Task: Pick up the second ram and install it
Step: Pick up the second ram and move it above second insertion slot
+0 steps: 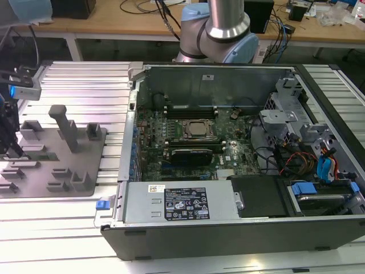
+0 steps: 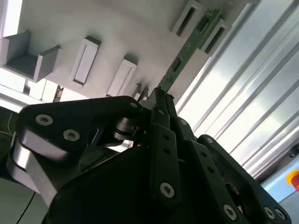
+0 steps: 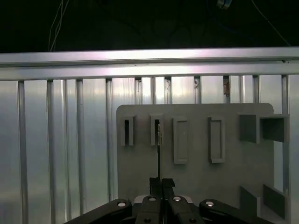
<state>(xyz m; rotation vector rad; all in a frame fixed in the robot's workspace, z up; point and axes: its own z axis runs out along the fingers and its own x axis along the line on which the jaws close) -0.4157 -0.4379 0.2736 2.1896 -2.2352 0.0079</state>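
The claw [image 2: 158, 93] of a robot arm [image 1: 219, 28] grips the ram [image 2: 188, 43] by one end, its two black fingers [image 2: 161, 140] pressed together on the thin green board with no gap between them, as seen in the second wrist view. The ram reaches away from the fingertips, its far end lying between two raised grey holders [image 2: 186, 18] on a grey plate [image 3: 196, 186]. In the first wrist view the ram appears edge-on as a thin dark line running from the closed claw to the second slotted holder from the plate's end; whether it sits in that holder or just above it cannot be told. The plate lies on a ribbed aluminium tabletop [image 3: 60, 140] and carries several more blocks and slotted holders. In the exterior view the plate is at the exterior view's left with the claw above it, well apart from the open computer case [image 1: 171, 205] at the centre and right, where the motherboard [image 1: 228, 151] lies exposed. The arm rises behind the case
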